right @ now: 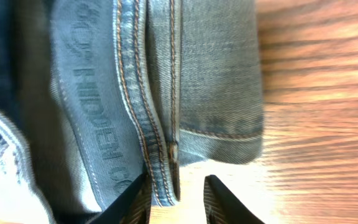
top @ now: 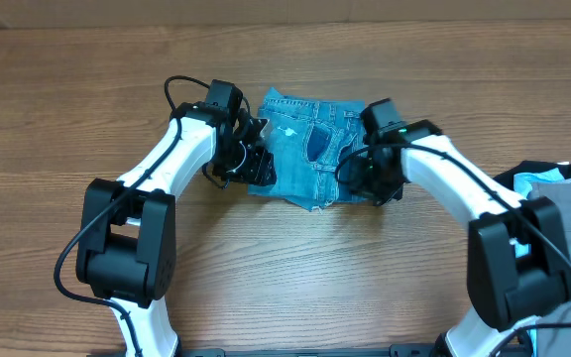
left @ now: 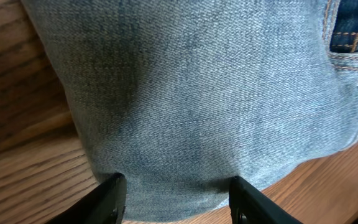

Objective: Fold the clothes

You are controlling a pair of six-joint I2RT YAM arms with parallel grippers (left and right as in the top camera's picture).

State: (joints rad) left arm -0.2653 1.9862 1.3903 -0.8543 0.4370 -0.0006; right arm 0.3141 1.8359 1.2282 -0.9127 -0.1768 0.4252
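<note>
While both arms reach in at the bundle, I log the jeans (top: 310, 149) as a compact folded stack on the far middle of the table (top: 67, 99), stitched pocket facing up. The left gripper (top: 251, 164) is at the stack's left edge. In its wrist view the jaws stand wide apart, with the rounded denim fold reaching down between them, unpinched. The right gripper (top: 370, 180) is at the right edge, its jaws also apart. A stitched seam hangs into the gap beside one finger (right: 135, 199), and bare wood shows next to the other. A grey garment (top: 563, 213) lies well apart, at the table's right edge.
</note>
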